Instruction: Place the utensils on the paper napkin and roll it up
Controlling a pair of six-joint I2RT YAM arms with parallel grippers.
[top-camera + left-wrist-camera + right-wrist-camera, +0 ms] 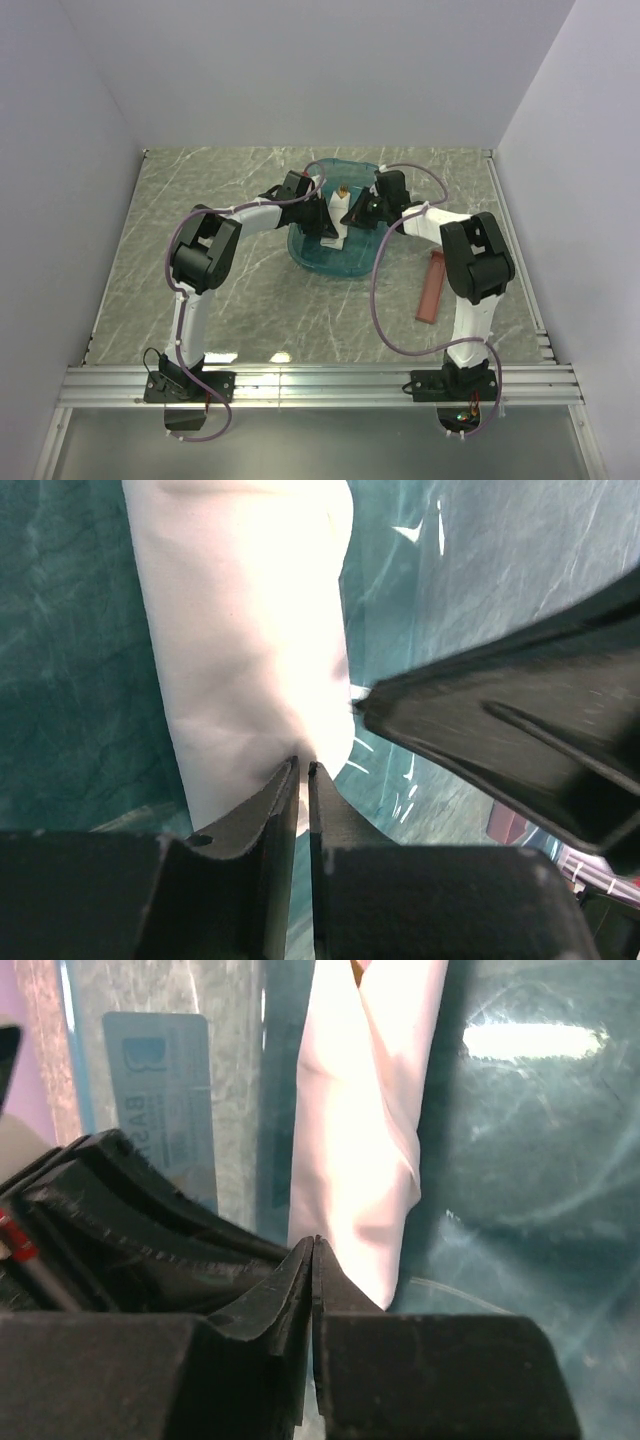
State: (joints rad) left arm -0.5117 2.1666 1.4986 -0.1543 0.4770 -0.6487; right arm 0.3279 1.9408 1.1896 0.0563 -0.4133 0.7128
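The rolled paper napkin (335, 215) lies in the teal tub (310, 262) at the bench's far middle, with a brownish utensil tip (343, 189) showing at its far end. The left pincer (303, 770) and right pincer (313, 1245) are both narrowed to a slit at the roll's near end. I cannot tell if either grips the paper.

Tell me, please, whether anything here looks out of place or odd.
Only mildly: a brownish utensil tip pokes out of the far end of the napkin roll, which lies inside the teal tub. Nothing looks spilled or damaged.
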